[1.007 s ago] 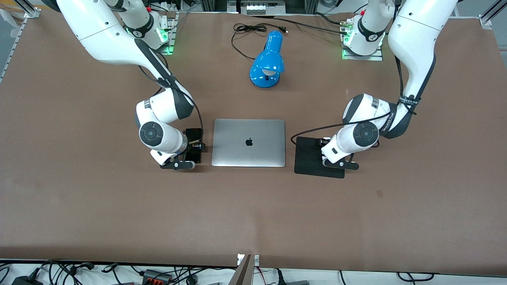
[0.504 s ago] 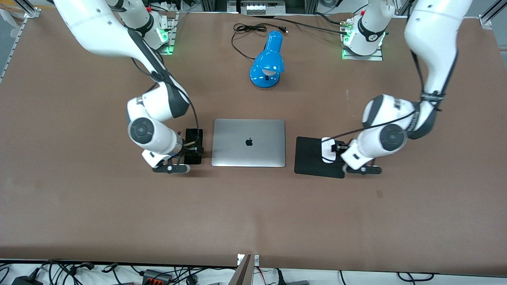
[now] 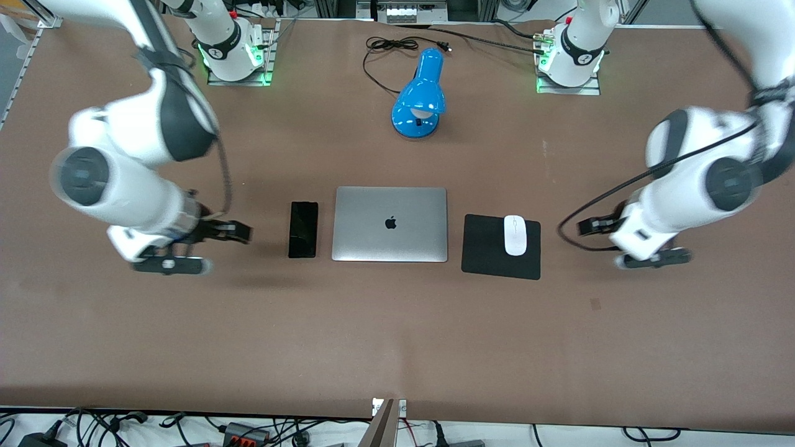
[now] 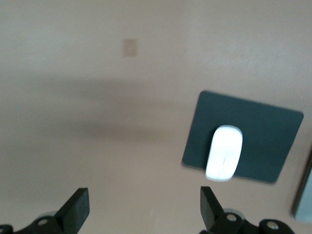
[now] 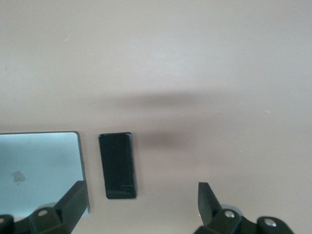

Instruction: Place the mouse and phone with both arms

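The black phone (image 3: pixel 303 229) lies flat on the table beside the closed laptop, toward the right arm's end. It also shows in the right wrist view (image 5: pixel 117 165). The white mouse (image 3: pixel 515 235) sits on the black pad (image 3: pixel 484 248) beside the laptop, toward the left arm's end. It also shows in the left wrist view (image 4: pixel 224 152) on the pad (image 4: pixel 263 122). My right gripper (image 3: pixel 231 231) (image 5: pixel 141 200) is open and empty, raised over bare table apart from the phone. My left gripper (image 3: pixel 590 225) (image 4: pixel 144 209) is open and empty, raised over bare table apart from the pad.
A closed silver laptop (image 3: pixel 390 223) lies between the phone and the pad; its edge shows in the right wrist view (image 5: pixel 39 170). A blue desk lamp (image 3: pixel 421 96) with a black cord lies farther from the front camera, between the two arm bases.
Both grippers have let go and drawn up and outward, away from the laptop. The phone and the mouse stay where they were set down.
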{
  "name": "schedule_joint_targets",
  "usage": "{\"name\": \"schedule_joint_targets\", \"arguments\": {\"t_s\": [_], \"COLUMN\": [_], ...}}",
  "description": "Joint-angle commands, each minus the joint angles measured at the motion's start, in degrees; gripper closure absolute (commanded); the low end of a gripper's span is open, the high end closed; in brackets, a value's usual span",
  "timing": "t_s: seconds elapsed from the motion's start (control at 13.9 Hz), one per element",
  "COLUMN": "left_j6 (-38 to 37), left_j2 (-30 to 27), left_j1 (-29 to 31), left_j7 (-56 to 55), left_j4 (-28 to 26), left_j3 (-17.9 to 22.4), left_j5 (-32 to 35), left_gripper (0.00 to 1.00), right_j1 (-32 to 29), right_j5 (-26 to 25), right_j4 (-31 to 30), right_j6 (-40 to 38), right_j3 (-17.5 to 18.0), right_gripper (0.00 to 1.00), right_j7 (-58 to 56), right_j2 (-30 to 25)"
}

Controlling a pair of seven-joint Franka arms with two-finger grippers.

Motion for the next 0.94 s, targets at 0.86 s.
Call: {"name": "schedule_joint_targets", "arguments": {"t_s": [0.86], "left_j6": [-11.8], "left_j2": [-15.9], "left_j1": [8.2], "left_j7": [4.7], "left_j4": [-2.7], "left_j3": [-3.5], "left_j5": [-2.3], "left_gripper": [0.0], "right_j1": [-5.6], "right_j5": [1.5], "right_j4": [2.8], "right_j6": [-5.4], "right_j3": [-10.9], "right_gripper": [0.0], "right_j7": [-21.3], "right_j2": [-10.7]}}
